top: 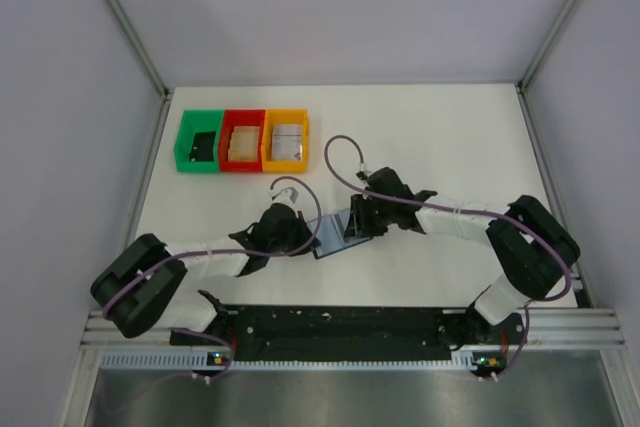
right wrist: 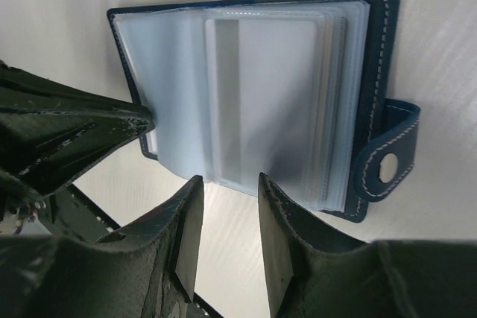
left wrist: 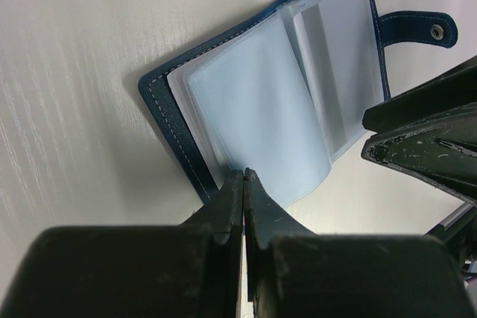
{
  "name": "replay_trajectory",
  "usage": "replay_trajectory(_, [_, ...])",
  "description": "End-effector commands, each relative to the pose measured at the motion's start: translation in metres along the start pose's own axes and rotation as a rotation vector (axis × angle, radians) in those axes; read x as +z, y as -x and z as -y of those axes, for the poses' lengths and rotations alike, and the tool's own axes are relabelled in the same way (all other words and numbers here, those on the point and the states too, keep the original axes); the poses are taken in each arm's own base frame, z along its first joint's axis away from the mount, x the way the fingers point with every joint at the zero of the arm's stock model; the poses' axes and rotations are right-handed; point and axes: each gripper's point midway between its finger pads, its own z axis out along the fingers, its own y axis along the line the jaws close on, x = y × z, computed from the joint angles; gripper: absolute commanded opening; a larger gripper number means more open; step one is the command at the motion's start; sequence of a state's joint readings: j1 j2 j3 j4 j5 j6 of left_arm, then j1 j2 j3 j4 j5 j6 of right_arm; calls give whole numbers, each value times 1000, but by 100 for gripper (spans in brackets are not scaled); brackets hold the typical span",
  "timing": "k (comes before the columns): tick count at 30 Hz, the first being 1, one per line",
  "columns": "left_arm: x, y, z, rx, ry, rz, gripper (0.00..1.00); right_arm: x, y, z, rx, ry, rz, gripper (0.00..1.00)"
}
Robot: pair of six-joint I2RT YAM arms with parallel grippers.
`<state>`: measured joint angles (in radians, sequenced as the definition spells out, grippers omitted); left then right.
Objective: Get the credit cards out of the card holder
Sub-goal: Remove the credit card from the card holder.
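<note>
White table [top: 450,147], 3 bins [top: 243,113], open card holder [top: 335,232]

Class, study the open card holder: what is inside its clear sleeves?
One pale credit card shows through the frosted sleeves of the card holder. Whether more cards sit in the stacked sleeves behind it cannot be seen.

Card holder [left wrist: 276,87] dark blue, white stitches, pale blue pockets. Green bin [top: 200,115], red bin [top: 243,114], orange bin [top: 287,114]. Surface [top: 450,137] white. Left pincer [left wrist: 244,184], right pincer [right wrist: 227,214] black.
</note>
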<state>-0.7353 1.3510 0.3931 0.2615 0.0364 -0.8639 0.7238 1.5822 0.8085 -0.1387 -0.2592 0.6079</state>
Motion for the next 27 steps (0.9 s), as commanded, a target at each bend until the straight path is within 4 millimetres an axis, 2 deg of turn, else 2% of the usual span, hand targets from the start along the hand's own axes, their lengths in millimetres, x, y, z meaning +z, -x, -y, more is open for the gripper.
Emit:
replay_trajectory(1, [2, 4, 11, 20, -26, 5, 0, 1, 10, -27, -3, 124, 41, 35])
replay_trajectory(5, [2, 5, 10, 21, -23, 11, 0, -7, 15, -9, -23, 1, 65, 36])
replay_trajectory(8, [2, 6, 11, 23, -25, 13, 0, -20, 19, 3, -38, -84, 85, 37])
replay_trajectory(13, [3, 5, 12, 24, -24, 7, 0, -22, 11, 14, -28, -135, 66, 39])
replay_trajectory(27, [4, 4, 12, 29, -25, 4, 0, -14, 13, 3, -31, -88, 54, 37])
